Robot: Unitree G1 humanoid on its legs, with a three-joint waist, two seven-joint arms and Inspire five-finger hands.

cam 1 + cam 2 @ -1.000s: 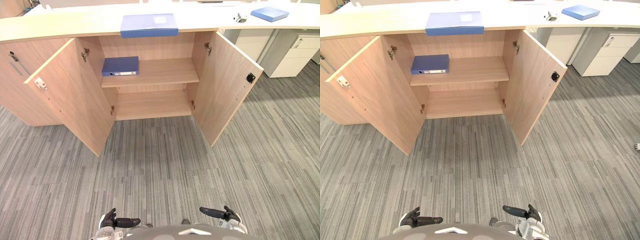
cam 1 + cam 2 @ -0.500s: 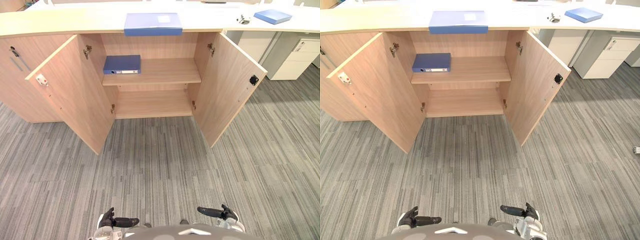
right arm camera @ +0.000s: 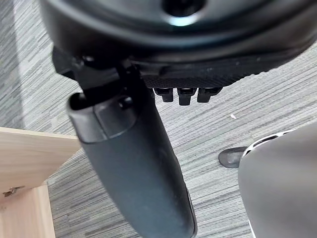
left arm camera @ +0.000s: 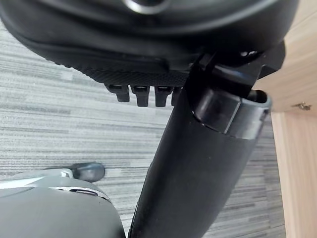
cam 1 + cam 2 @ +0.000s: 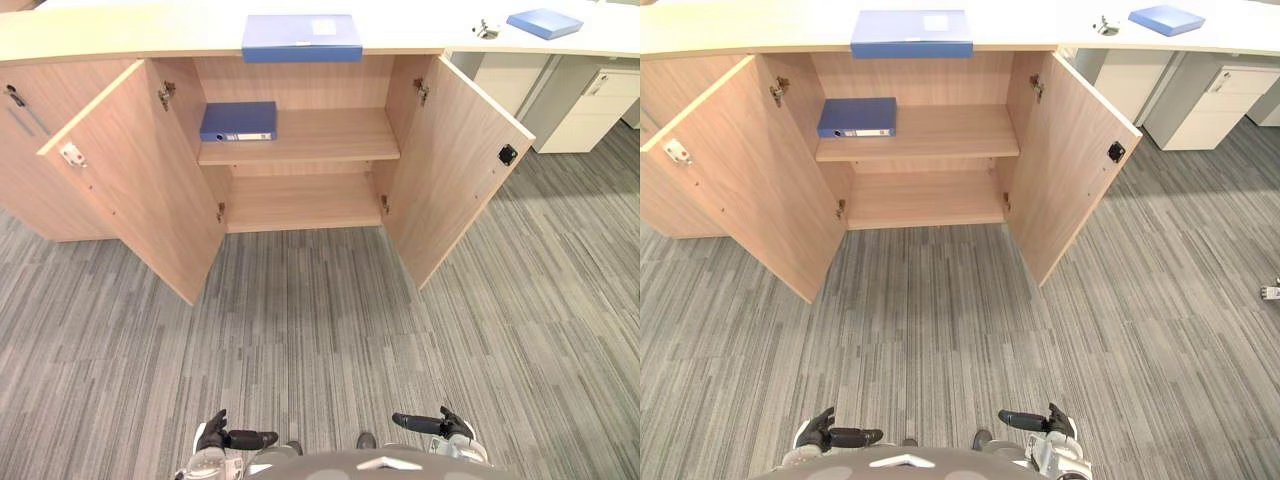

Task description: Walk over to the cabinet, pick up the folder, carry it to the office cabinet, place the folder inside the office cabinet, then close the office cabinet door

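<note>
Both hands low in front of me, nothing in either. Left hand (image 5: 214,436) by my lower left, right hand (image 5: 455,428) by my lower right, each thumb pointing inward toward the other. In the left wrist view the thumb (image 4: 198,163) sticks out long and straight and the fingers (image 4: 141,94) hang loose under the palm; same in the right wrist view. Both over grey striped carpet (image 5: 320,340), well apart from the furniture.

Ahead: light wood office cabinet (image 5: 300,205) under a long pale countertop (image 5: 120,40). Both doors swung wide. Left door (image 5: 140,190) has a small white catch (image 5: 72,154) on its inner face, right door (image 5: 455,170) a small black one (image 5: 507,154).

The flat mid-blue folder (image 5: 301,38) lies on the countertop, right above the opening, its front edge flush with or just over the lip. White rectangular label on its cover; print too small to read.

Upper shelf: dark blue ring binder (image 5: 238,121) lying flat at the left end, spine toward me. White spine label, also unreadable. Lower shelf bare wood.

Far right on the countertop: second flat blue folder (image 5: 544,22), and near it a small metallic object (image 5: 486,28) I cannot identify. White drawer pedestal (image 5: 590,110) stands under the counter to the right of the cabinet
</note>
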